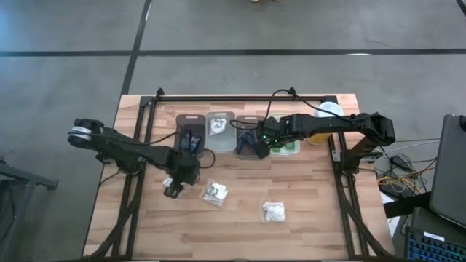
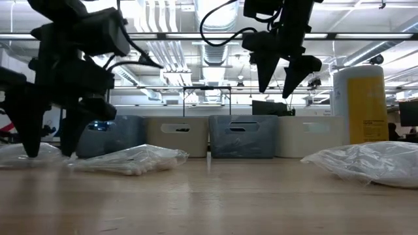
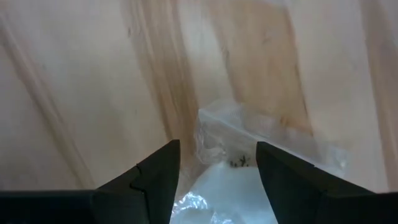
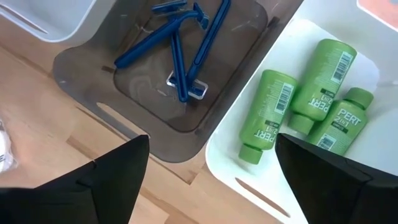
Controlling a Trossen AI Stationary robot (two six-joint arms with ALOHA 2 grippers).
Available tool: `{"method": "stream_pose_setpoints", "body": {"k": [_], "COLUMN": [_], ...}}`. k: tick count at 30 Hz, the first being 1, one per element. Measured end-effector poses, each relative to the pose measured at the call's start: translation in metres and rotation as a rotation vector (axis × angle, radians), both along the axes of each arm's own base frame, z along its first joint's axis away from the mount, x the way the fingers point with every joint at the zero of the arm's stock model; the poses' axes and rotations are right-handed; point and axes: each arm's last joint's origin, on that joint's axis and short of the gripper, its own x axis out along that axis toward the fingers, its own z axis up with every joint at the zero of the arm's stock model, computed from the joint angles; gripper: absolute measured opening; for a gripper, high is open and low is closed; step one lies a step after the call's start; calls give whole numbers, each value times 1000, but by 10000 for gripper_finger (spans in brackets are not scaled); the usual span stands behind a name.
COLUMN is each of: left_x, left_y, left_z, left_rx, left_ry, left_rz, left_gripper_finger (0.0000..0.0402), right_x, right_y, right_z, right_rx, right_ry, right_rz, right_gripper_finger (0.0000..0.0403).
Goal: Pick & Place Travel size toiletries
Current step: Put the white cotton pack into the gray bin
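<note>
A white fluffy clear-wrapped packet (image 3: 231, 140) lies flat on the wooden table. My left gripper (image 3: 217, 177) points down over it, open, with one finger on either side of its end; I see no touch. Two more packets (image 1: 215, 193) (image 1: 274, 211) lie flat to its right. My right gripper (image 4: 211, 174) hangs open and holds nothing, high above the row of bins (image 1: 258, 149). Below it several blue razors (image 4: 180, 43) lie in a grey bin (image 4: 81, 62), and three green bottles (image 4: 311, 93) lie in a white bin (image 4: 227, 158).
Four bins stand side by side along the table's far side (image 1: 220, 131). A tall yellow bottle with a white cap (image 2: 366, 104) stands at the row's right end. Bare wood lies along the near edge in front of the packets.
</note>
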Motion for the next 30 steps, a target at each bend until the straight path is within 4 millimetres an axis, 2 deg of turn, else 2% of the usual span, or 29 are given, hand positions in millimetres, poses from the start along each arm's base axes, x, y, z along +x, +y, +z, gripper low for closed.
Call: {"method": "stream_pose_setpoints", "body": {"k": [3,6,11,17,19,22,30], "left_x": [-1,-3,-5,0,3,6,1], "left_y": [2,1,1,1,1,3,10], "left_z": [-2,-5,-4,14,23,41,105], "left_rx": [-44,-82,-75,-53,-44,1,50], "left_ry": [38,83,119,52,25,-16,-257], "left_rz": [7,2,6,6,9,27,202], "left_gripper_finger": [210,186,109,25,8,7,4], "right_x": [0,0,0,1,1,2,3], "right_y": [0,0,-1,-1,-1,-1,-1], "right_z": [0,0,-1,0,0,0,0], "right_rx": [-5,-7,-19,-31,-32,-32,-33], "right_ry": [0,-1,-2,-11,-16,-21,-31], "right_rz": [-6,-9,-13,-17,-17,-17,-17], "right_gripper_finger": [334,327,328,339,341,342,321]}}
